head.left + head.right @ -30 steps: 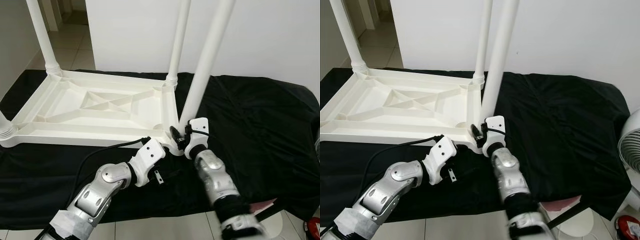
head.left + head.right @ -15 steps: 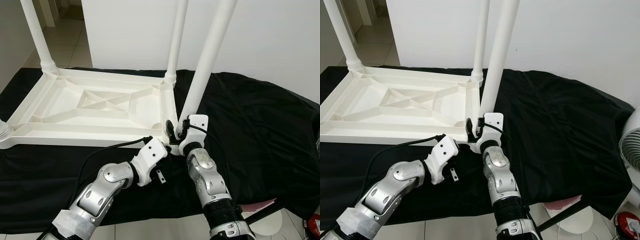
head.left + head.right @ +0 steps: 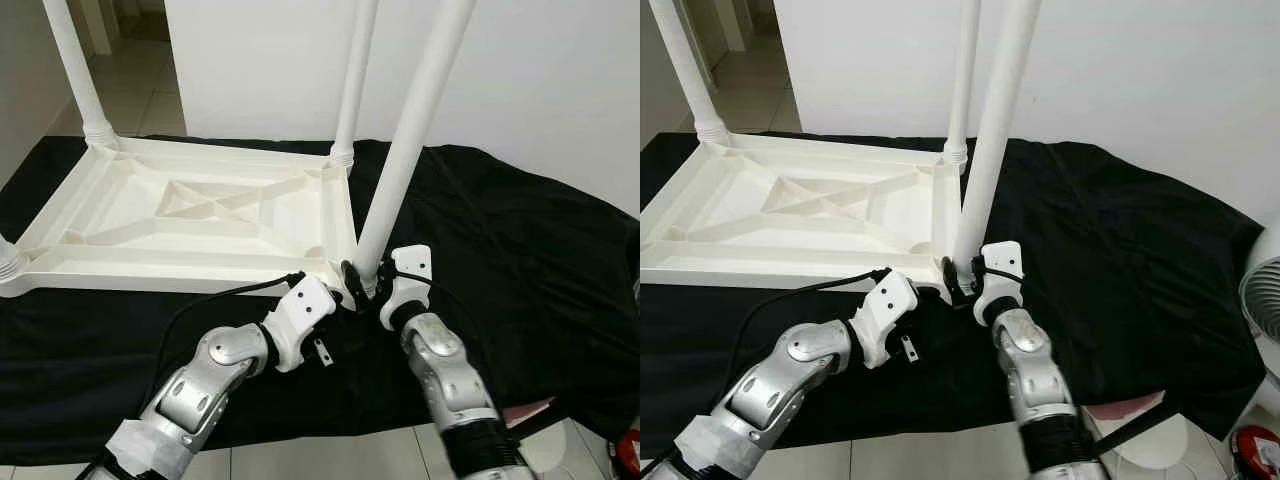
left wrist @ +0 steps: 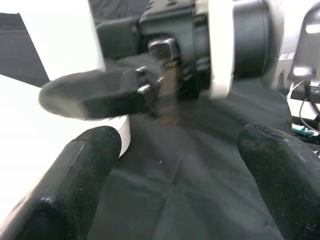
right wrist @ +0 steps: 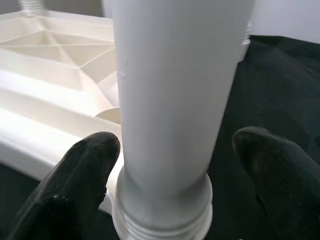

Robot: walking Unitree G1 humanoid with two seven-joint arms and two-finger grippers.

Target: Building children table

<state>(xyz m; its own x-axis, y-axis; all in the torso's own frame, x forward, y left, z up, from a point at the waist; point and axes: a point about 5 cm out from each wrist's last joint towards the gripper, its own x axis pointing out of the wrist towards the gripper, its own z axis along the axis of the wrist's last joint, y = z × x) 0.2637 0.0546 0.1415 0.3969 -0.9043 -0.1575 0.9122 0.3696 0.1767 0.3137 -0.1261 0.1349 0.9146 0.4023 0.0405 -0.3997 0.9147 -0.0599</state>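
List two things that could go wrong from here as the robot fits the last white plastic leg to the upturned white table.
1. The tall white plastic leg leans, and the right gripper has its fingers either side of the leg's base without closing on it; the leg could topple.
2. The leg's threaded end sits at the upturned white plastic tabletop's corner socket; tilted, it may cross-thread.

Black cloth (image 3: pixel 520 250) is lying spread over the low surface, creased and rumpled toward its right side, its front edge hanging down to the pale tiled floor (image 3: pixel 330 455). White wall (image 3: pixel 560 80) is standing behind it. Tiled passage (image 3: pixel 140 95) is running off at far left. Round white fan (image 3: pixel 1262 300) is showing at the right edge. Small red object (image 3: pixel 1255 450) is sitting on the floor below it; too cropped to identify.
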